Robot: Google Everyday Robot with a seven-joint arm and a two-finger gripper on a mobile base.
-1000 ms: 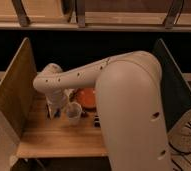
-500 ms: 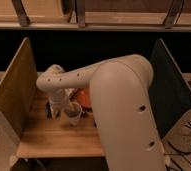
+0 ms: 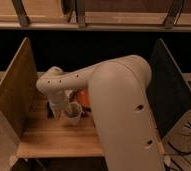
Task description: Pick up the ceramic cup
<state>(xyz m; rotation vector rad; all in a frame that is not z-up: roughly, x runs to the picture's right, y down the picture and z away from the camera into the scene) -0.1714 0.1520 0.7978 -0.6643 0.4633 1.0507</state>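
Off-white ceramic cup point(image 3: 73, 114) sits on the wooden table point(image 3: 49, 139), claw point(image 3: 59, 109) close beside it; whether it grips, cannot tell.

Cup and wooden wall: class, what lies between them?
In the camera view, the tool hangs there, close beside the cup; past it a small dark object shows on the table before the wall.

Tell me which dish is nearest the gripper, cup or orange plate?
The off-white ceramic cup, standing upright right beside the gripper on the wooden table. The orange plate lies farther back, mostly hidden behind the arm.
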